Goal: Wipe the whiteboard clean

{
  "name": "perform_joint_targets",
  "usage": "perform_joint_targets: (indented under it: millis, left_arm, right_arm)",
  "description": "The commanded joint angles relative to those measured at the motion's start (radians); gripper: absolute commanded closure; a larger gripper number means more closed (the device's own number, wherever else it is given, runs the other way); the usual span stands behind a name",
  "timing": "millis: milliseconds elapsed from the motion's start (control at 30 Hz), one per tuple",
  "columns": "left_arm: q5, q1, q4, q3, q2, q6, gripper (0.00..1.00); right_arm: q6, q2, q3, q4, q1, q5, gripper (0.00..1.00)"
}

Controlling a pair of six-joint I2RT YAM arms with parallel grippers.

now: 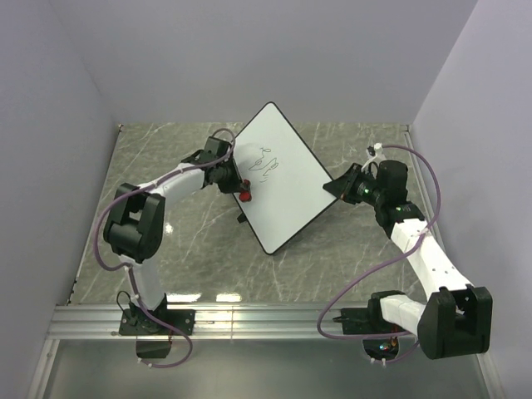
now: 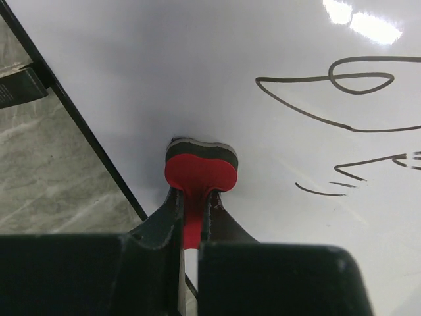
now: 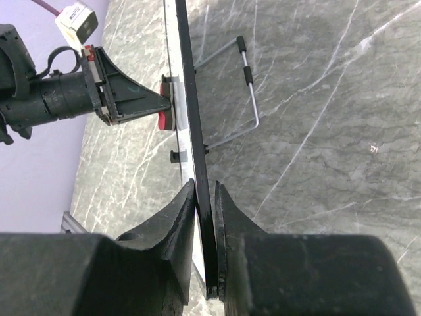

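The whiteboard stands tilted on the marble table, white with a thin black rim, with black scribbles on its upper part. My left gripper is shut on a small black-and-red eraser and presses it flat against the board's left part, below and left of the scribbles. My right gripper is shut on the board's right edge, one finger on each face. The right wrist view shows the board edge-on with the eraser touching its front.
A wire stand props the board from behind. Small black feet stick out from its rim. Marble table is bounded by lilac walls and a metal rail at the near edge.
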Motion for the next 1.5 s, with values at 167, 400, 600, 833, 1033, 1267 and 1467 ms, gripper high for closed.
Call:
perform_joint_targets:
  millis: [167,400,600,833,1033,1267,1467]
  left_arm:
    - [-0.062,-0.19,-0.072,0.194,0.083,-0.002,1.0]
    - [0.009,-0.19,-0.182,0.577,0.198,-0.023,1.0]
    - [0.021,-0.183,-0.221,0.682,0.281,-0.033,1.0]
    - [0.062,-0.055,-0.103,0.391,0.223,-0.062,1.0]
    - [0.013,0.077,-0.077,0.144,0.205,-0.008,1.0]
    - [0.024,0.094,-0.055,0.119,0.209,0.044,1.0]
    - [0.059,0.034,-0.142,0.376,0.238,0.089,1.0]
  right_arm:
    - [-0.023,0.057,0.022,-0.136,0.031,0.058,1.0]
    - [-0.021,0.056,-0.001,-0.134,0.033,0.06,1.0]
    - [-0.021,0.042,-0.019,-0.134,0.033,0.066,1.0]
    - [-0.043,0.038,-0.007,-0.157,0.034,0.075,1.0]
    - [-0.052,0.039,0.005,-0.174,0.031,0.077,1.0]
    - [-0.049,0.056,0.007,-0.171,0.034,0.063,1.0]
    - [-0.052,0.062,0.007,-0.171,0.034,0.061,1.0]
